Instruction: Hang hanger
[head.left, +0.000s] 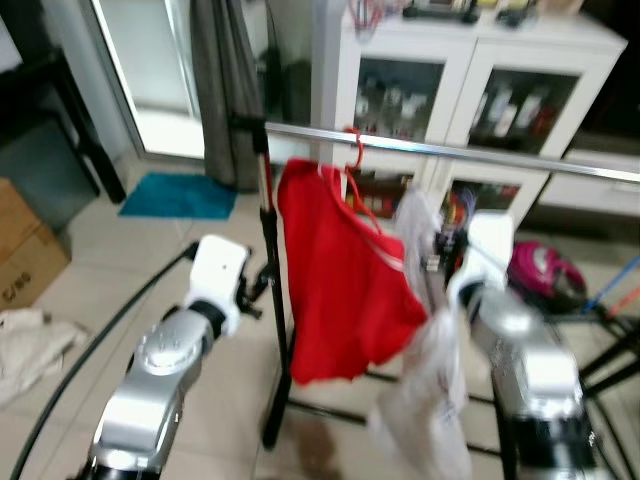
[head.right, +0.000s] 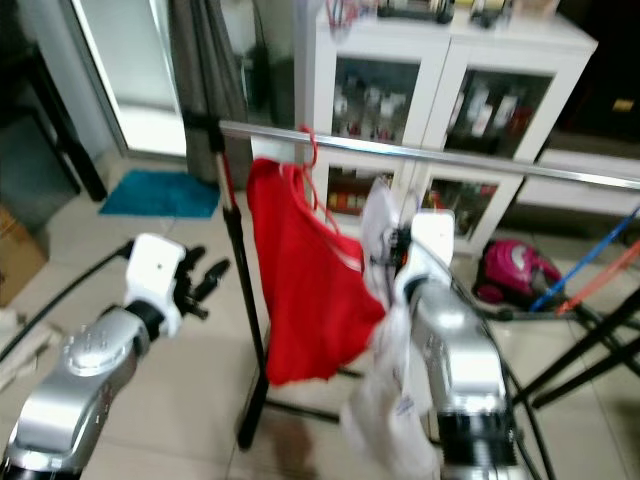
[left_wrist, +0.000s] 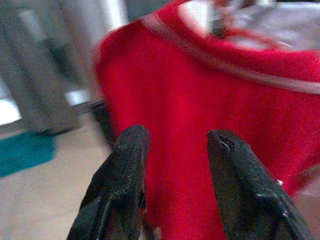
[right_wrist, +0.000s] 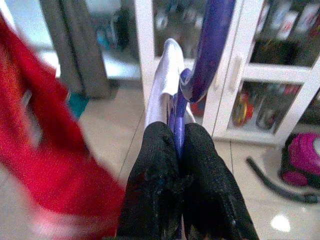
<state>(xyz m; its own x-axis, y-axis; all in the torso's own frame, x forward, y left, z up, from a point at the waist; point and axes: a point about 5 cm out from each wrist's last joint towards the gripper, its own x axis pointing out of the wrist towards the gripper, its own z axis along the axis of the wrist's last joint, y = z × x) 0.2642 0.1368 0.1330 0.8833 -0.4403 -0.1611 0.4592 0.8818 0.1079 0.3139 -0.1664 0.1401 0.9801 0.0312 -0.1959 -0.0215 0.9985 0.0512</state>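
A red garment (head.left: 340, 270) hangs on a red hanger (head.left: 355, 150) from the chrome rail (head.left: 480, 152) of a clothes rack. My right gripper (right_wrist: 177, 132) is shut on the neck of a purple hanger (right_wrist: 207, 45) that carries a white garment (head.left: 430, 380). It holds them just below the rail, right of the red garment. The white cloth droops to the left of my right arm. My left gripper (left_wrist: 175, 137) is open, its fingers pointing at the red garment from the left, a short way off it and level with the rack's post.
The rack's black upright post (head.left: 270, 300) stands between my arms. Behind it is a white glass-door cabinet (head.left: 470, 80). A pink vacuum cleaner (head.left: 545, 270) lies at the right. A teal mat (head.left: 180, 195), a cardboard box (head.left: 25, 250) and a cloth (head.left: 30, 345) lie at the left.
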